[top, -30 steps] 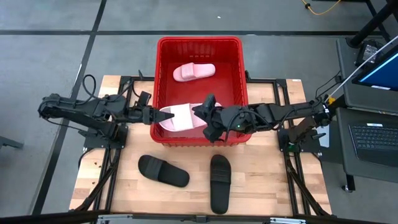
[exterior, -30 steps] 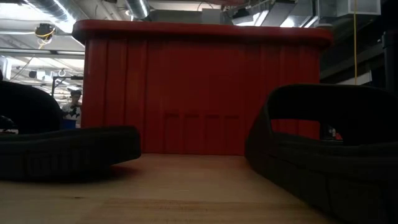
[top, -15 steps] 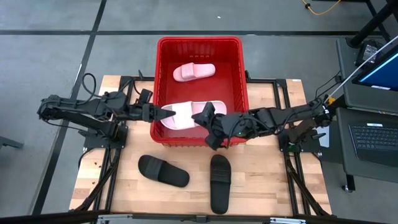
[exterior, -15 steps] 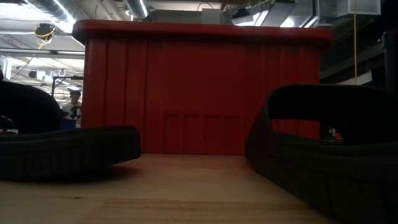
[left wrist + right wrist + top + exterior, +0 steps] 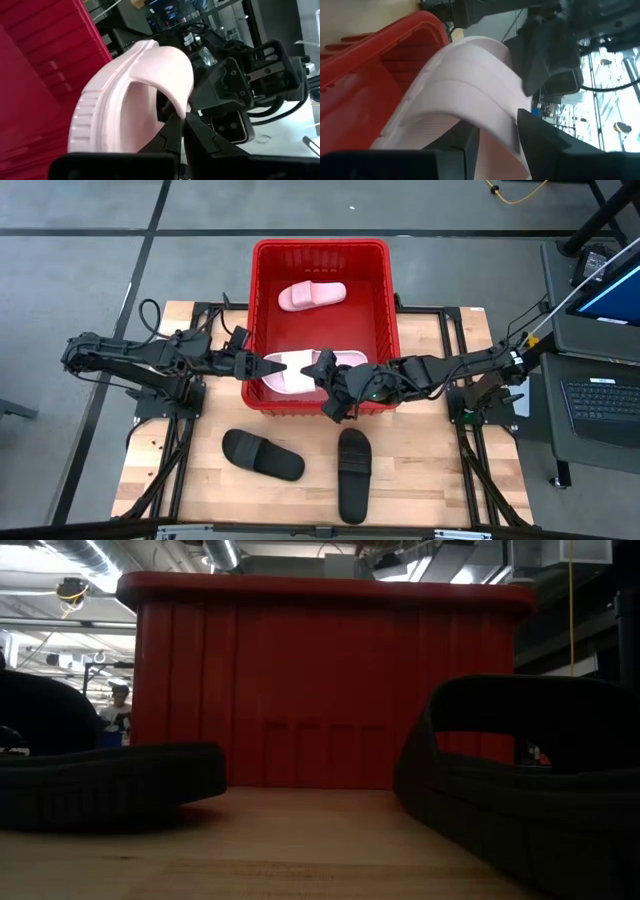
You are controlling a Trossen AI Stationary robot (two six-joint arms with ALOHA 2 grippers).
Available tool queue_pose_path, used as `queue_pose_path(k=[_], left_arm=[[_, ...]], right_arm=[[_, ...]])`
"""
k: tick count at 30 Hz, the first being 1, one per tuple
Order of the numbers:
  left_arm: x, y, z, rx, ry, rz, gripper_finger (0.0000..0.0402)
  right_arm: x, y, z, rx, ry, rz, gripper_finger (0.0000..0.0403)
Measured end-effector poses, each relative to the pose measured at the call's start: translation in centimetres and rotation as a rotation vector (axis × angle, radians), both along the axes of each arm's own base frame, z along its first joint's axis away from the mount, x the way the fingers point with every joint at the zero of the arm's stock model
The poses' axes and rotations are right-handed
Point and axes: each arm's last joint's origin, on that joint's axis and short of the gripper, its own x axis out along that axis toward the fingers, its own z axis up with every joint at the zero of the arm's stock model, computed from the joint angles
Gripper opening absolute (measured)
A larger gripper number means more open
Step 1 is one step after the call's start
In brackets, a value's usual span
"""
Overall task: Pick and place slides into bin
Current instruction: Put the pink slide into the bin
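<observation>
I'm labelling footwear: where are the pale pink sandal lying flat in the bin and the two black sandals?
pale pink sandal lying flat [image 5: 312, 295], high view, strap.
left black sandal [image 5: 263, 454], high view, strap.
right black sandal [image 5: 353, 463], high view, strap.

In the low view, the bin [image 5: 325, 680] is hiding everything inside it, and both arms are staying out of sight. The two black slides are running off that picture: the left one [image 5: 110, 785] past the left edge, the right one [image 5: 520, 780] past the right and near edges. From above, the right gripper [image 5: 325, 380] is covering part of the held pink slide [image 5: 290, 370]. A person [image 5: 118, 705] far behind is showing too small to make out.
</observation>
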Motion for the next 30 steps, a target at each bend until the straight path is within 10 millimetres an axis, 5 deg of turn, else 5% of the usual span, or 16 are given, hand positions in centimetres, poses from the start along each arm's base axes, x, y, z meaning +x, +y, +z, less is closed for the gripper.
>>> queue_pose_path(k=[15,30], left_arm=[[-0.14,0.03,0.09,0.02,-0.004,0.005,0.0003],[-0.22,0.04,0.09,0.055,0.0,0.004,0.0003]], right_arm=[[-0.05,-0.2,0.06,0.054,-0.04,-0.095,0.0127],[-0.09,-0.25,0.04,0.086,-0.054,-0.127,0.0012]])
